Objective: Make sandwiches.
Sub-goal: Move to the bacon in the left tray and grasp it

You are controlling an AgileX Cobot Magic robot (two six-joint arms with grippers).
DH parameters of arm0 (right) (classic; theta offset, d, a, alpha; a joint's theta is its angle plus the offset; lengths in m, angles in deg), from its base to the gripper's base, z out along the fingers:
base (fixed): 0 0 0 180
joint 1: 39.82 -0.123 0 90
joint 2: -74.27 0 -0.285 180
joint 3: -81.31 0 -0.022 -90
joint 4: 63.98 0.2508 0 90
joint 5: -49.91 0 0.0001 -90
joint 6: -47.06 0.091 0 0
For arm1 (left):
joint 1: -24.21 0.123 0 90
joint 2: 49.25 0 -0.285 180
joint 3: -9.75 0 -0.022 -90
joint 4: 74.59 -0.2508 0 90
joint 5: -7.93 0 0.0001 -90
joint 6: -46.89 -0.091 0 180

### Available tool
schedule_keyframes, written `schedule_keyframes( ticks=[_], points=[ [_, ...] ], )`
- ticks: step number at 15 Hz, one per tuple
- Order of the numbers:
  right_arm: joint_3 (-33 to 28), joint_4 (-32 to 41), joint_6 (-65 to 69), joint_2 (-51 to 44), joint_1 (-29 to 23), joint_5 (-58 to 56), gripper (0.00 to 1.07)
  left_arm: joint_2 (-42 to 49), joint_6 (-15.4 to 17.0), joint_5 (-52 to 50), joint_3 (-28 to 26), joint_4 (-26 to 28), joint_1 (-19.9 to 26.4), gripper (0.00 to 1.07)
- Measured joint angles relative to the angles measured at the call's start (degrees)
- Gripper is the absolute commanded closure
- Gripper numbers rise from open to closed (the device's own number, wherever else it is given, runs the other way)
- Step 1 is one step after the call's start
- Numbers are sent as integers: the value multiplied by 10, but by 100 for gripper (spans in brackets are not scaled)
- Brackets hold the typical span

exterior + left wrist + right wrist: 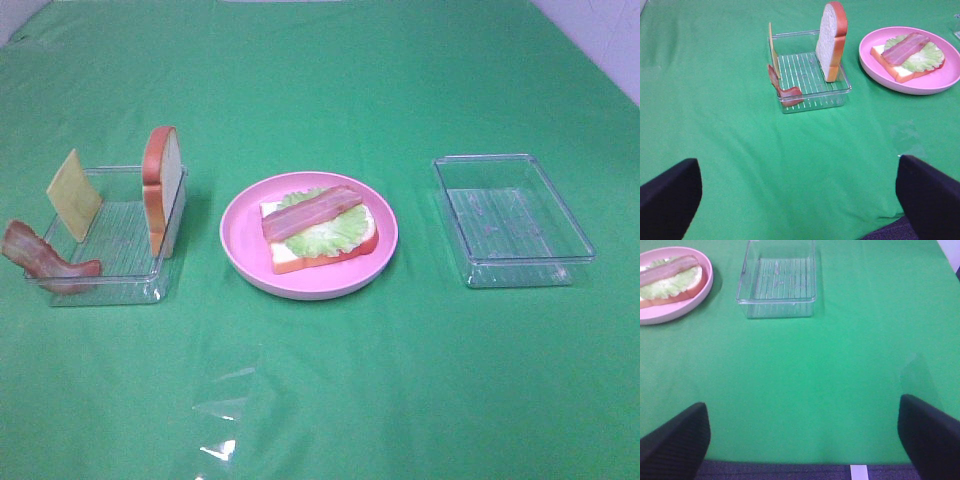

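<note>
**Left hand** point(797, 167): fully open and holding nothing. Both dark fingers point(670, 200) are spread wide above the green surface point(320, 380), well short of every item.

**Right hand** point(802, 407): likewise wide open with nothing in its grasp, hovering over bare cloth.

**Left tray** point(110, 290): clear plastic, nearest the left hand.
- Second bread slice point(162, 190), upright on its edge against the tray's right wall.
- Cheese square point(74, 195), pale yellow, on edge and tilted at the tray's left side.
- Second bacon strip point(40, 260), draped over the left wall near the front corner, partly inside and partly outside.

**Pink plate** point(240, 245): round, at the centre of the surface between the two trays. It carries the partly built sandwich.
- Bottom bread slice point(283, 257), lying flat.
- Lettuce point(335, 233), ruffled, on top of the bread.
- Bacon strip point(312, 213), lying across the lettuce.

**Right tray** point(520, 270): clear plastic, to the right of the plate and apart from it, ahead of the right hand.
</note>
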Motion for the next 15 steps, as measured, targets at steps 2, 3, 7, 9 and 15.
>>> schedule_keyframes(
  ticks=[2, 3, 7, 9, 15],
  points=[
    [-7, 2, -3, 0, 0, 5, 10, 0, 0, 0, 0, 0, 0, 7],
    [-7, 2, -3, 0, 0, 7, 10, 0, 0, 0, 0, 0, 0, 7],
    [-7, 5, -3, 0, 0, 11, 10, 0, 0, 0, 0, 0, 0, 7],
    [-7, 5, -3, 0, 0, 13, 10, 0, 0, 0, 0, 0, 0, 7],
    [-7, 5, -3, 0, 0, 13, 10, 0, 0, 0, 0, 0, 0, 7]
  ],
)
